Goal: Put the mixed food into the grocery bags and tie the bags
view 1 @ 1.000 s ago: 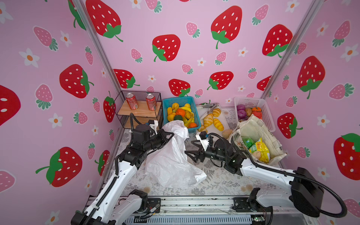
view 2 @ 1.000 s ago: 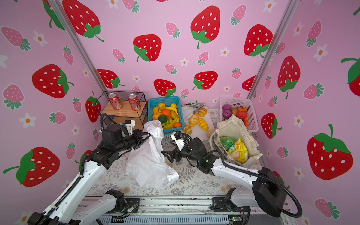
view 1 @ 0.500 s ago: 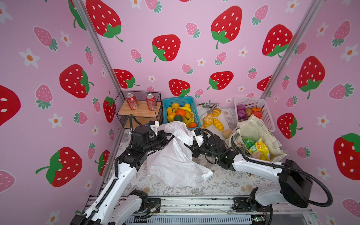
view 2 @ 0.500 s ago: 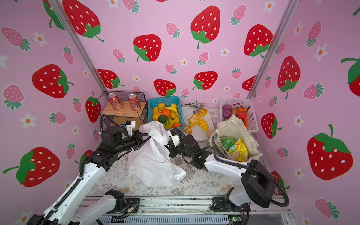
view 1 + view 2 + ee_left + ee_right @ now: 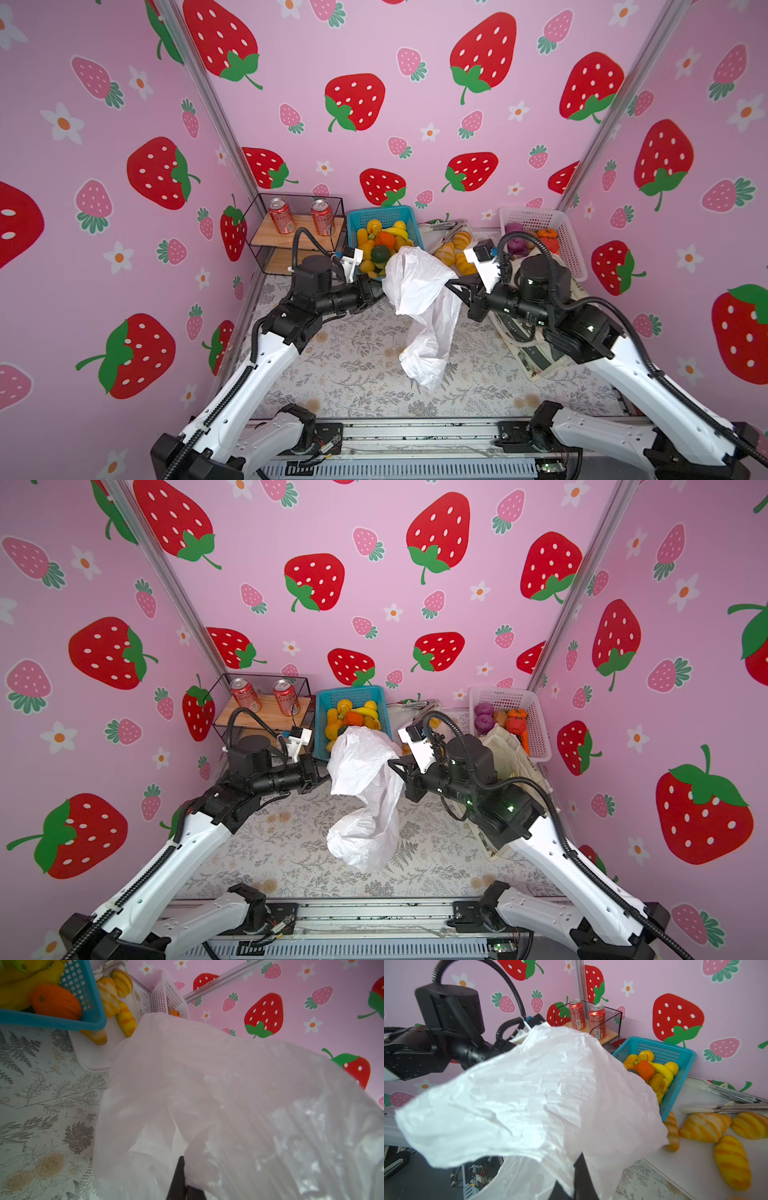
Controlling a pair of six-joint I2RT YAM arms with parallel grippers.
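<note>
Left hand (image 5: 377,291) is pressed together on the left upper edge of the white plastic bag (image 5: 424,307); right hand (image 5: 451,286) is pinched shut on the opposite upper edge. In both wrist views thin film wraps a dark finger. The bag hangs between the two hands, which face each other across its crumpled top. Its long axis runs roughly vertical, with the lower end at or just above the worktop (image 5: 353,365); contact cannot be told. The mouth looks bunched rather than open. The food lies beyond the bag, toward the back wall. Toy fruits (image 5: 380,245) sit in the blue basket (image 5: 386,210) just behind it and nearer the left hand. Croissant rolls (image 5: 705,1126) lie on the white tray (image 5: 695,1159), nearer the right hand. The canvas tote (image 5: 505,750) lies under the right arm, mostly hidden. Judgement: both hands are occupied, so the mouth probably needs pulling apart sideways, and one hand must let go before any food can be fetched. The worktop is a flat printed cloth, bare in front of the bag and crowded along the back.
</note>
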